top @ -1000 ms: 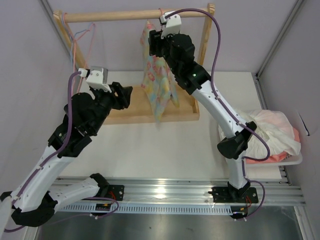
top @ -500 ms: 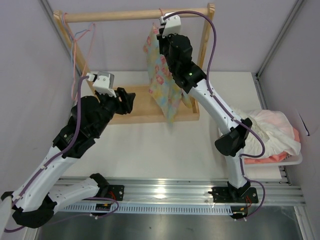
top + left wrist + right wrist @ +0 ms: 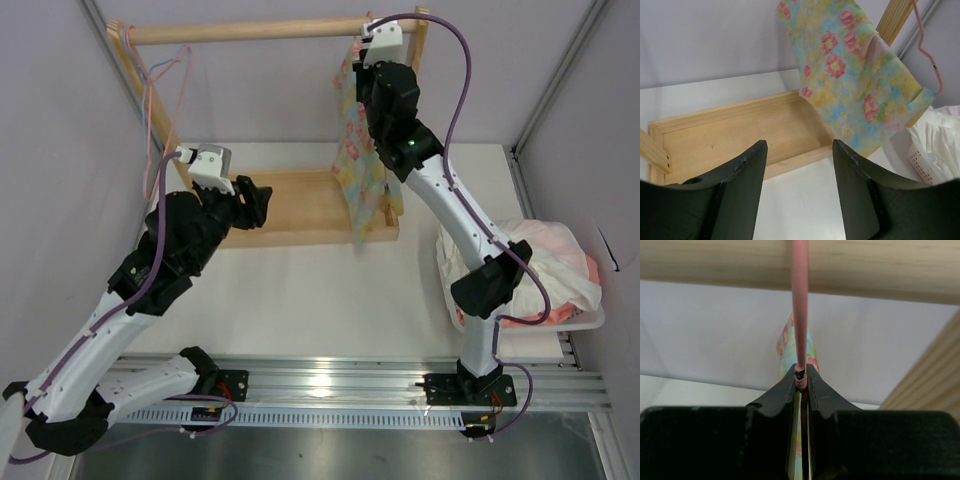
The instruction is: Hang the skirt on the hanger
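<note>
The skirt is pastel yellow, blue and green with pink flowers. It hangs from the pale pink hanger near the right end of the wooden rail. It also shows in the left wrist view, with the hanger's wire at its right. My right gripper is shut on the hanger's pink wire just under the rail. In the top view it is at the rail's right end. My left gripper is open and empty over the rack's wooden base, left of the skirt.
A thin blue hanger and a pink one hang at the rail's left end. The rack's right post stands just right of my right gripper. A white basket with a white-and-pink heap of clothes sits at the right.
My right gripper has carried the hanger and skirt to the right along the rail, from its middle to near the right post. My left arm has shifted slightly.
</note>
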Controlling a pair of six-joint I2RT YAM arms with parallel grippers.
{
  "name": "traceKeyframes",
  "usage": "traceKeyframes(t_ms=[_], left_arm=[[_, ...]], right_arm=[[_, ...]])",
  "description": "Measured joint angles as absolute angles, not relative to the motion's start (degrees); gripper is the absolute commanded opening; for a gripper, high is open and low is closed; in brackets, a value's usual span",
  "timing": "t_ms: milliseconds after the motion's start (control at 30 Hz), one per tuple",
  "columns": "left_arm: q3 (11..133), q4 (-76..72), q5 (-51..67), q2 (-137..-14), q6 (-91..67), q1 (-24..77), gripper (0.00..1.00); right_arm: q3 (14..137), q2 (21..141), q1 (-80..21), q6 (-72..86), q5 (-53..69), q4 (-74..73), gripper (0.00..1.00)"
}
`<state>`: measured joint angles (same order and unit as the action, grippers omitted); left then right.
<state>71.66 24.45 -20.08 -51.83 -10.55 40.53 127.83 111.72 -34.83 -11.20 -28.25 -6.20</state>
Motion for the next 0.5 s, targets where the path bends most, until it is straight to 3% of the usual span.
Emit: traceKeyframes(t_ms=[200, 300, 400, 433, 500], left_arm=[[71.29, 24.08, -19.29, -52.42, -10.57, 40.53, 0.61], [71.11, 24.08, -19.18, -52.62, -10.57, 40.53, 0.61], [71.0, 24.05, -19.14, -52.62, -10.59, 40.53, 0.61], [70.98, 24.05, -19.14, -52.62, -10.59, 40.53, 0.61], [70.85, 24.03, -19.11, -52.6, -10.61, 40.53, 0.61]], right_arm=[[124.84, 108.64, -31.24, -10.61, -28.29, -6.63, 0.14], [123.04, 107.04, -30.15, -10.39, -28.27, -6.81, 0.2], [122.43, 105.97, -30.04, -9.19, -27.64, -6.9, 0.46], [122.32, 105.65, -30.26, -8.82, -27.42, -6.98, 0.6], [121.99, 104.86, -30.83, -7.92, -26.11, -7.22, 0.73]])
